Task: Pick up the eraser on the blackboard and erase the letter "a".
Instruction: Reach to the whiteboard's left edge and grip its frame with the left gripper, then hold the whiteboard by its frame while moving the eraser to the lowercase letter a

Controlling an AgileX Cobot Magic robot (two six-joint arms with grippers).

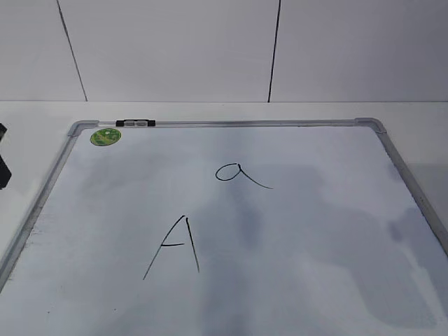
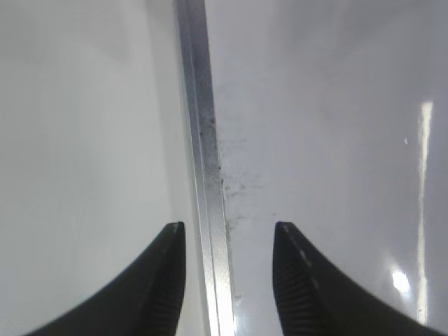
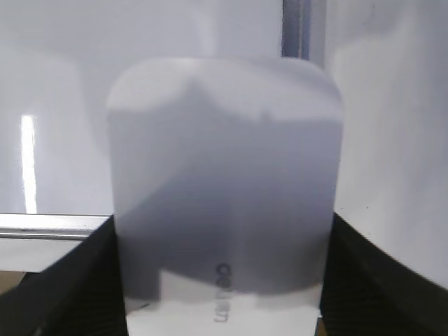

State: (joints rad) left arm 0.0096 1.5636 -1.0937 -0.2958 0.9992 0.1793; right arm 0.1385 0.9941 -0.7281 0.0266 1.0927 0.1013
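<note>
The blackboard [image 1: 315,231] is a white board with a silver frame lying flat. The letter "a" [image 1: 239,173] is drawn in black near its middle. The eraser [image 3: 224,154] shows only in the right wrist view, a white rounded block with grey lettering. My right gripper [image 3: 222,217] is shut on it, with a black jaw against each long side, above a corner of the board frame [image 3: 49,227]. My left gripper [image 2: 227,225] is open and empty, its jaws astride the board's silver frame rail [image 2: 203,140]. The right gripper and the eraser are out of the exterior view.
A larger capital "A" [image 1: 175,246] is drawn below and left of the small letter. A round green sticker [image 1: 106,136] and a black-and-grey clip [image 1: 136,123] sit at the board's far left corner. A dark part of the left arm [image 1: 3,171] shows at the left edge.
</note>
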